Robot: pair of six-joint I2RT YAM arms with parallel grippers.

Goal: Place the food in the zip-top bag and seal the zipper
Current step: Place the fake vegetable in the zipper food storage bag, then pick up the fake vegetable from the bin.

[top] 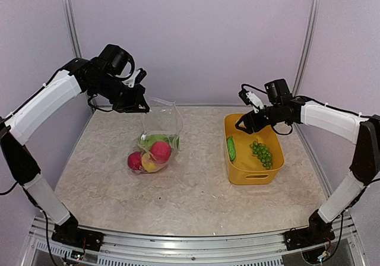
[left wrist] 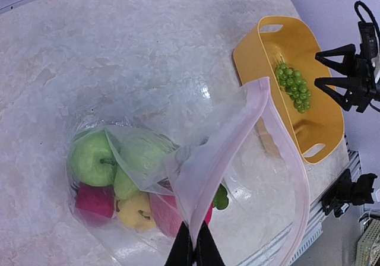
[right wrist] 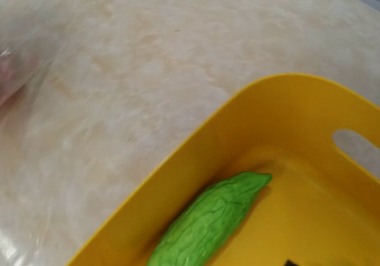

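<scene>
Your marbled beige tabletop carries a yellow plastic basket with handle slots on the right and a clear, thin zip-top bag left of centre. Your left gripper has its jaws clamped on the bag's raised mouth edge; red, yellow and green round toy fruits sit in its bottom. A bumpy green toy cucumber and green toy grapes lie in the basket. Your right gripper hangs over the basket's far end, jaws apart, empty.

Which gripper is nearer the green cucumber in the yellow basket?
Right. The right gripper hovers over the basket's far end, close above the cucumber; the left gripper is well off to the side, pinching the zip-top bag's edge.
</scene>
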